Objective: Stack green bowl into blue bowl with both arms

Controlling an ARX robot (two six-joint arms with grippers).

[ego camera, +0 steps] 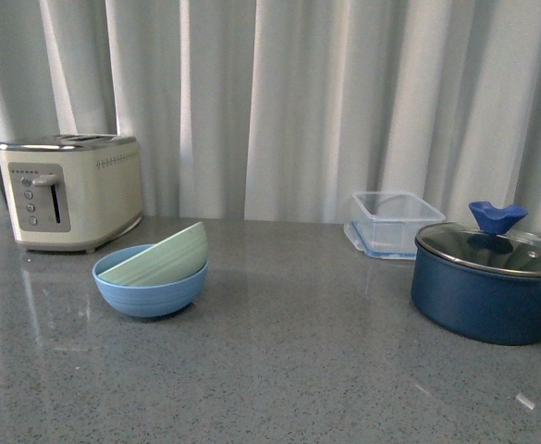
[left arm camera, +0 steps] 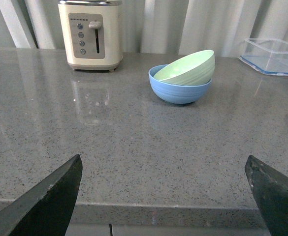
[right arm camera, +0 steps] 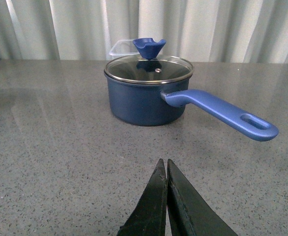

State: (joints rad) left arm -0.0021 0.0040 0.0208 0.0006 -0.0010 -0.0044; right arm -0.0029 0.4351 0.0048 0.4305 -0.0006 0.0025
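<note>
The green bowl point(ego camera: 161, 256) already sits tilted inside the blue bowl point(ego camera: 150, 289) on the bench point(ego camera: 279, 370), near the toaster point(ego camera: 69, 191). It lies ahead of my left gripper point(left arm camera: 163, 196), whose jaws are wide apart and empty. My right gripper point(right arm camera: 166, 196), jaws pressed together, faces the pot point(right arm camera: 146, 93), so my left arm looks nearer.

You are seeing the dark navy lidded pot point(ego camera: 488, 294) running off the front view's right edge, its handle cut away, while it is hiding part of the clear plastic container point(right arm camera: 120, 47) behind it.
</note>
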